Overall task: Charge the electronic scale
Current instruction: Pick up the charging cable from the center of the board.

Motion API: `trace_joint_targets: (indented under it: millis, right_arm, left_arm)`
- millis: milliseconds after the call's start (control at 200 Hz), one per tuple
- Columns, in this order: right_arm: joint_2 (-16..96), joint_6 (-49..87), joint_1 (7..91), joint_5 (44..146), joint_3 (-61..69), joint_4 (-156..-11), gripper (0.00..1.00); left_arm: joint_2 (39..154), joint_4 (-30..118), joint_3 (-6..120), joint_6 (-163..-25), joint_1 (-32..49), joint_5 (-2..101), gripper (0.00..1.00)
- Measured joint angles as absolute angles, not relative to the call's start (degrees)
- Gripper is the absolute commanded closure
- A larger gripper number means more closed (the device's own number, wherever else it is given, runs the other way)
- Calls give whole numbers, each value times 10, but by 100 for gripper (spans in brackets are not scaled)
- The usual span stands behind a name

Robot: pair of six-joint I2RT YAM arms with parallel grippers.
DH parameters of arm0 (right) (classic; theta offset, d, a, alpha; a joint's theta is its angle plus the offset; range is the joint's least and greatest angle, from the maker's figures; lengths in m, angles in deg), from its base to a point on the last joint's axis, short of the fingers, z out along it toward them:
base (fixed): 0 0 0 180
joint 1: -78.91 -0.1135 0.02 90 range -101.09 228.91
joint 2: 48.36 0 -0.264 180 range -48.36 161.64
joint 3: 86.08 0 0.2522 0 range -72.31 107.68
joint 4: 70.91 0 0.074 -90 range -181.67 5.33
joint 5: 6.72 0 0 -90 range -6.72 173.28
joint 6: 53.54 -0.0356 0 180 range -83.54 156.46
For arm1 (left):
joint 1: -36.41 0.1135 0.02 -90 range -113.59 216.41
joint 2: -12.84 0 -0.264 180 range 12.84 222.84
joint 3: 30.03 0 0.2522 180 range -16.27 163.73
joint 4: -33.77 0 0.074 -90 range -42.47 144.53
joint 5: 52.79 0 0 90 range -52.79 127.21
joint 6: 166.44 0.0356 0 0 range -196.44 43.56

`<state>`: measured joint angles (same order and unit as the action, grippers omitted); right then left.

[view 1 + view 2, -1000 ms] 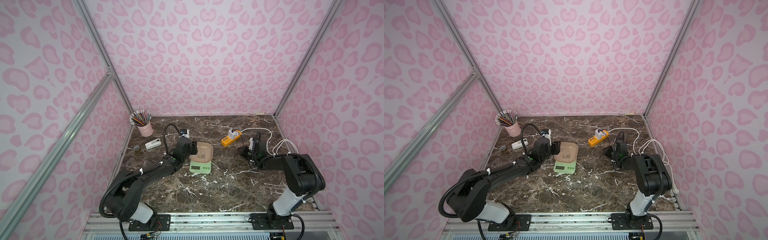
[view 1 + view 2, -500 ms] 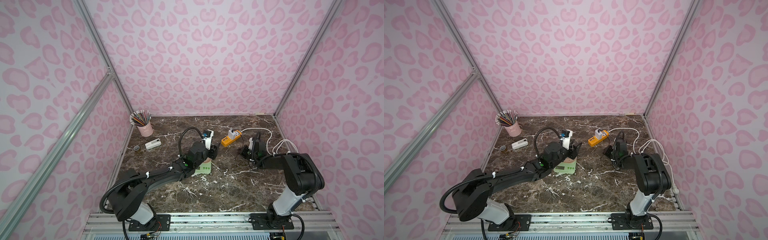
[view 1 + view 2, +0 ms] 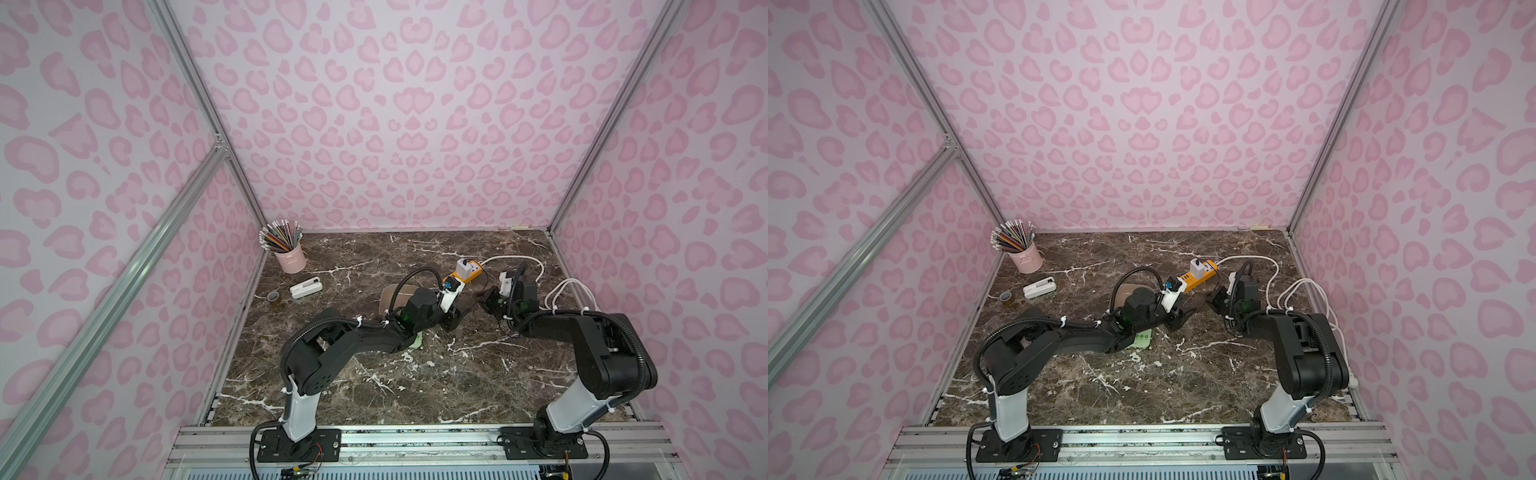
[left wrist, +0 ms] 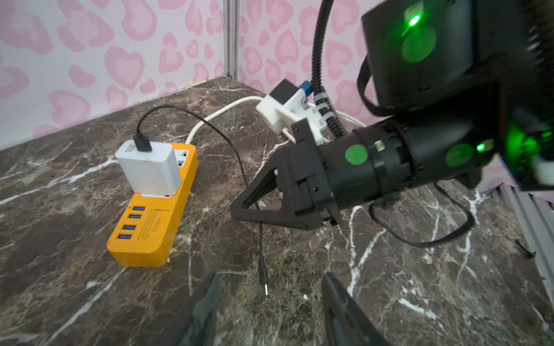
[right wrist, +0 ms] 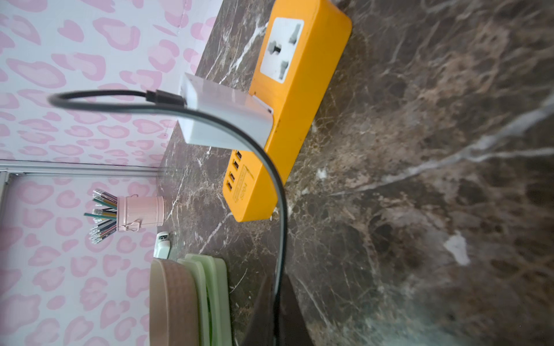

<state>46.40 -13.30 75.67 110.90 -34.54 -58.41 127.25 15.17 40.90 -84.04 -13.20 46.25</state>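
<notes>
Right pincer point(image 4: 239, 211): clamped on thin black charging cable point(image 4: 260, 239), beside orange plastic power strip point(image 4: 156, 221). Left pincer point(image 4: 269, 311): open, also beside strip. Risk: missed grab from swinging plug point(image 4: 263, 277).

Polished marble-look stone for the table point(image 4: 389, 269), dark brown, white-veined, faintly glossy. Smooth satin plastic on the orange power strip point(image 4: 156, 227); matt white plastic on the charger point(image 4: 148, 169). Rubbery matt black on the cable point(image 5: 280, 191). Smooth pale green plastic on the electronic scale point(image 5: 217, 299), matt beige for its tray point(image 5: 174, 302). Matt black plastic on the right gripper point(image 4: 239, 208). Brushed metal along the frame rails point(image 3: 133, 266), left.
</notes>
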Motion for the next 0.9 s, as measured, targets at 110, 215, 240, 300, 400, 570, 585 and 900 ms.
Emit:
trace_joint_targets:
  millis: [110, 215, 240, 300, 400, 570, 585, 900]
  right_arm:
    - [451, -143, 758, 1119, -346, -584, 100]
    - [443, -151, 758, 1128, -349, -582, 100]
    - [442, -152, 758, 1130, -350, -583, 100]
    - [441, -157, 758, 1133, -353, -581, 100]
    - [440, -163, 758, 1138, -356, -578, 100]
    - [437, -168, 758, 1147, -361, -575, 100]
    - [436, -169, 758, 1147, -361, -575, 100]
    - [427, -173, 757, 1149, -361, -573, 100]
  left_arm:
    - [1304, 152, 418, -837, -132, 464, 43]
    - [1325, 152, 426, -830, -132, 464, 46]
    - [1328, 151, 428, -829, -132, 464, 46]
    - [1332, 149, 429, -829, -132, 465, 48]
    - [1341, 147, 435, -825, -132, 468, 52]
    - [1352, 147, 445, -824, -132, 472, 58]
    - [1353, 147, 446, -824, -132, 472, 59]
    - [1361, 148, 457, -810, -133, 477, 74]
